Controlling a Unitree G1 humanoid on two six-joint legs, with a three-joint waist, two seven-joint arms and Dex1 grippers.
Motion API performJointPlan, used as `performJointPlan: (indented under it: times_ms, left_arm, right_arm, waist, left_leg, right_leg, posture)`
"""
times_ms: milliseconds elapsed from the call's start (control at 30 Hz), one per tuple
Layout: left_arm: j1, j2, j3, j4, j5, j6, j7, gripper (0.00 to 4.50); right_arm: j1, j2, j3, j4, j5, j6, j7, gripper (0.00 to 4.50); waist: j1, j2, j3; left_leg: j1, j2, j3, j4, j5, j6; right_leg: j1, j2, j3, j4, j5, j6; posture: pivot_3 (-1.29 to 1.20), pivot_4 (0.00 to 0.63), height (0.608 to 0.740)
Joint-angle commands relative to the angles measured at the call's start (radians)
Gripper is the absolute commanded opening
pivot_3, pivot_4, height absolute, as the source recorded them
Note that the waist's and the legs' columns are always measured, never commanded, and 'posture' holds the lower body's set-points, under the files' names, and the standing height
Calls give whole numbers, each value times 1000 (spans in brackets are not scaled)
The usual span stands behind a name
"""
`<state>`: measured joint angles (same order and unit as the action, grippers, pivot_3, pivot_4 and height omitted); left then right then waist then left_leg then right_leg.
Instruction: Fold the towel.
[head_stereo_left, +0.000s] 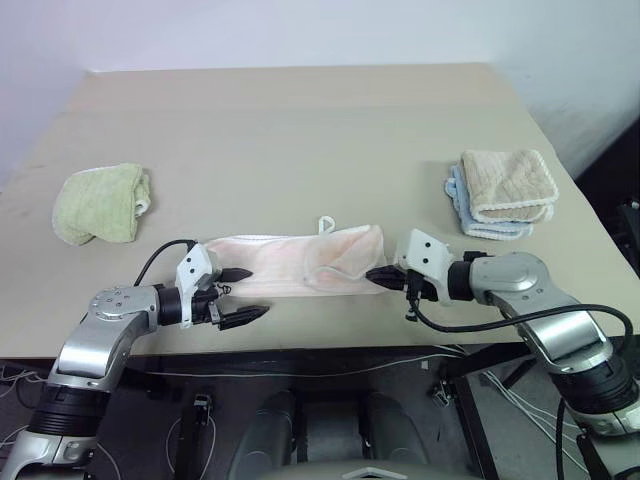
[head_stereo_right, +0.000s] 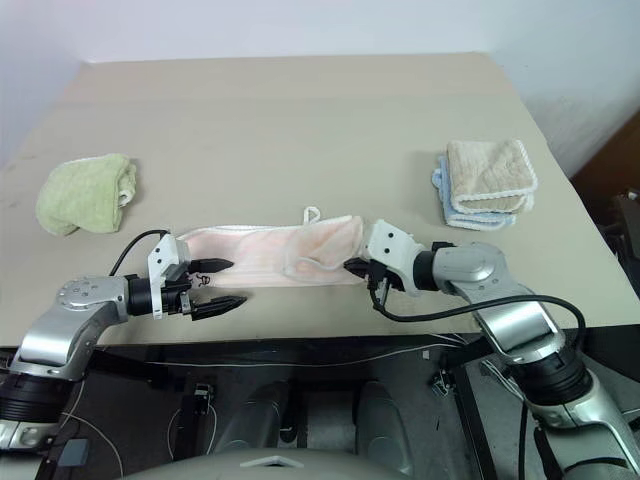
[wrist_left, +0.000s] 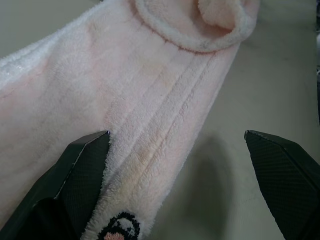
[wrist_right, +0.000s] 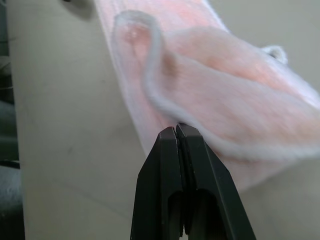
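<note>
Both grippers sit at the table's (head_stereo_left: 300, 130) near edge; left gripper (head_stereo_left: 240, 296) spread wide, one finger over the towel's (head_stereo_left: 290, 262) left end, the other on bare tabletop; right gripper (head_stereo_left: 380, 275) pinched shut at the towel's right end, though a grip on cloth cannot be confirmed; the right wrist view shows closed fingertips against a curled, white-edged fold. Pale pink fluffy terry, bunched lengthwise along the near edge; white loop tab (head_stereo_left: 326, 223) behind. Left edge: crumpled green towel (head_stereo_left: 100, 203); right edge: folded beige towel (head_stereo_left: 508, 184).
</note>
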<state>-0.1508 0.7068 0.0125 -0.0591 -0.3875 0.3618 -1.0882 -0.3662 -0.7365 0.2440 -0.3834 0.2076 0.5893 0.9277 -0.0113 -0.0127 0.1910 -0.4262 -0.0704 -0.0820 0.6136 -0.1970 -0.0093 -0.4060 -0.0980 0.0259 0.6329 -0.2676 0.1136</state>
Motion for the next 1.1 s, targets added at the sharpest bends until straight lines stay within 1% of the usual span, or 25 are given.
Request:
performJointPlan:
  times_ms: [33, 333, 433, 500, 600, 900, 1100]
  left_arm:
    - [9, 8, -2, 6, 16, -23, -2, 4500]
    - [19, -6, -4, 22, 20, -53, 4, 4500]
    - [23, -7, -4, 27, 20, -64, 3, 4500]
    - [24, -8, -4, 28, 20, -67, 5, 4500]
    - [21, -10, -3, 9, 12, -53, 13, 4500]
    - [-4, 0, -2, -87, -6, 41, 47, 4500]
    - [-55, 14, 1, -154, -22, 141, 66, 4500]
  right_arm:
    - [-55, 48, 14, 3, -7, -11, -20, 37]
    - [-164, 179, 48, 99, -75, -53, -109, 37]
    - [-175, 194, 53, 110, -90, -70, -113, 37]
    - [-174, 191, 48, 98, -84, -69, -107, 37]
    - [-161, 164, 8, 68, -50, -42, -86, 37]
    - [-97, 42, -59, -20, 75, 169, -8, 37]
    - [-85, 35, -41, -2, 61, 163, -32, 37]
  waist:
    - [-3, 0, 0]
    - [-1, 0, 0]
    - [-1, 0, 0]
    - [-1, 0, 0]
    - [-1, 0, 0]
    - [0, 0, 0]
    - [-1, 0, 0]
  left_leg:
    - [0, 0, 0, 0, 0, 0]
    - [1, 0, 0, 0, 0, 0]
    - [1, 0, 0, 0, 0, -1]
    - [1, 0, 0, 0, 0, -1]
    - [1, 0, 0, 0, 0, -1]
    - [1, 0, 0, 0, 0, 0]
    - [0, 0, 0, 0, 0, 0]
  right_leg:
    - [0, 0, 0, 0, 0, 0]
    - [0, 0, 0, 1, 0, 0]
    - [-1, 0, 0, 2, 0, 0]
    - [-1, 0, 0, 2, 0, 0]
    - [-1, 0, 0, 2, 0, 0]
    - [-1, 0, 0, 2, 0, 0]
    - [-1, 0, 0, 2, 0, 0]
  posture:
    - [0, 150, 740]
    - [0, 150, 740]
    - [0, 150, 740]
    - [0, 150, 740]
    - [0, 150, 740]
    - [0, 150, 740]
    - [0, 150, 740]
